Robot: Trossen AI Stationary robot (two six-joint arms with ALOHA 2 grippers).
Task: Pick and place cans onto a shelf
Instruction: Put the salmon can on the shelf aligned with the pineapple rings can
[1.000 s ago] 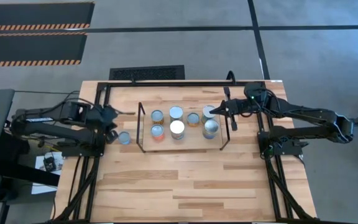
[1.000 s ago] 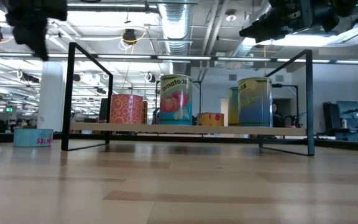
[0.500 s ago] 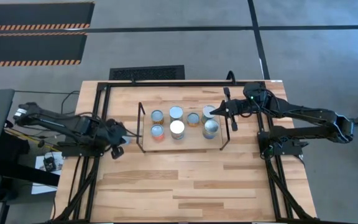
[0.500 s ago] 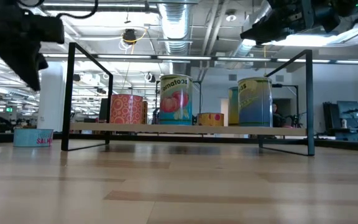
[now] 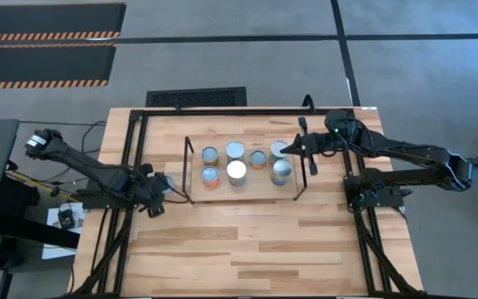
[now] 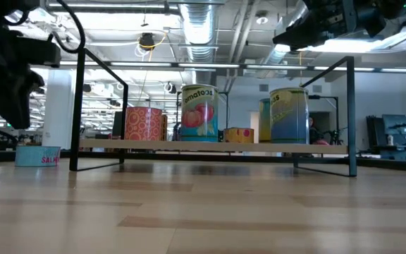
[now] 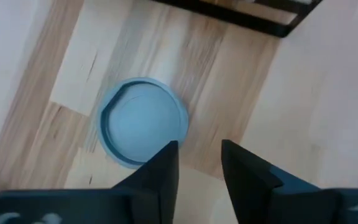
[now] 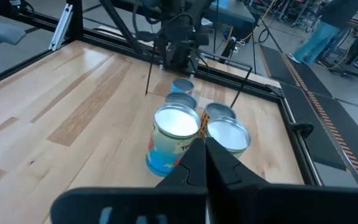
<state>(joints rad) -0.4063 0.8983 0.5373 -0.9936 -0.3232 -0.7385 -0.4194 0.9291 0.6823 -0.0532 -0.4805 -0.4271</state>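
A low flat blue can point(image 7: 143, 121) stands on its base on the table left of the shelf; it also shows in the high view point(image 5: 167, 182) and the low view point(image 6: 37, 155). My left gripper point(image 7: 199, 165) is open and points down just above it, over the can's rim and the bare wood beside it, touching nothing. Several cans point(image 5: 236, 171) stand upright on the light-wood shelf point(image 5: 249, 189). My right gripper point(image 5: 285, 149) is shut and empty, hovering above the cans at the shelf's right end point(image 8: 225, 134).
The shelf's black wire uprights point(image 5: 188, 170) stand close to the right of the blue can, and another pair point(image 5: 299, 170) stands at the right end. A black frame point(image 5: 222, 110) runs round the table's far and side edges. Bare wood point(image 5: 239, 241) lies toward the near edge.
My left gripper has come down and moved toward the table's near edge, from beside the blue can to right above it, as the arm stretched out. The can has stayed in place.
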